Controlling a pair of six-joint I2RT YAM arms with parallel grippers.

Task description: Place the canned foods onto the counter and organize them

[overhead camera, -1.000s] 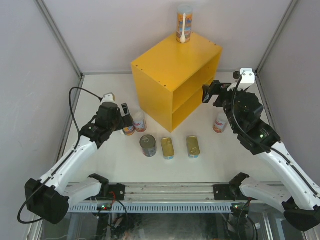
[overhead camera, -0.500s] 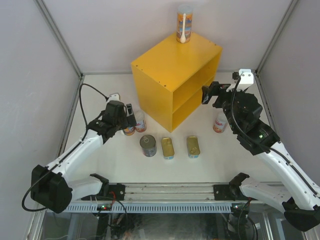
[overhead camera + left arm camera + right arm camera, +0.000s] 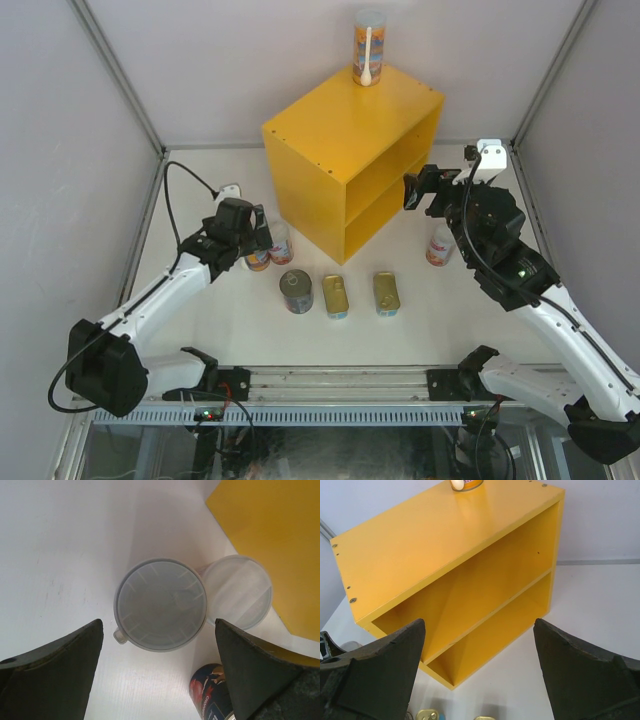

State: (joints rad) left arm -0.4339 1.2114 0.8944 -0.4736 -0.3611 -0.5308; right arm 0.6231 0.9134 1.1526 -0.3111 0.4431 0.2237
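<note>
left gripper [image 3: 159, 626]: jaws spread wide and empty, straddling the near tall can [image 3: 161, 604] from above with a finger on each side; I see no contact
right gripper [image 3: 479, 624]: jaws apart, holding nothing, facing the open front of the counter [image 3: 435, 550]
where the cans are: top tall can [image 3: 368, 48] stands on the counter's far corner. The rest are on the table [image 3: 200, 330]: the near tall can and second tall can [image 3: 237, 599] left of the counter, the right-hand tall can [image 3: 439, 245] on the other side, and the dark round tin [image 3: 296, 291], left flat tin [image 3: 336, 296] and right flat tin [image 3: 386, 293] in a row in front
tall cans: slim stiff cylinders with glossy printed labels and ribbed translucent plastic lids (the near one has a white spoon fixed to its side). Probably light, and top-heavy enough to tip
grip, tall: pinch across the body below the lid, not on the lid itself, since the label looks slick
watch: the two left cans' lids look to be touching, so the right-side finger has little room and could knock the neighbour over
round tin: metal, smooth wall, likely the heaviest; grip across the diameter
flat tins: low, rounded rectangles with gold tops; grip across the short side, not much wall to catch
counter: hard yellow board, smooth flat top, one inner shelf
</note>
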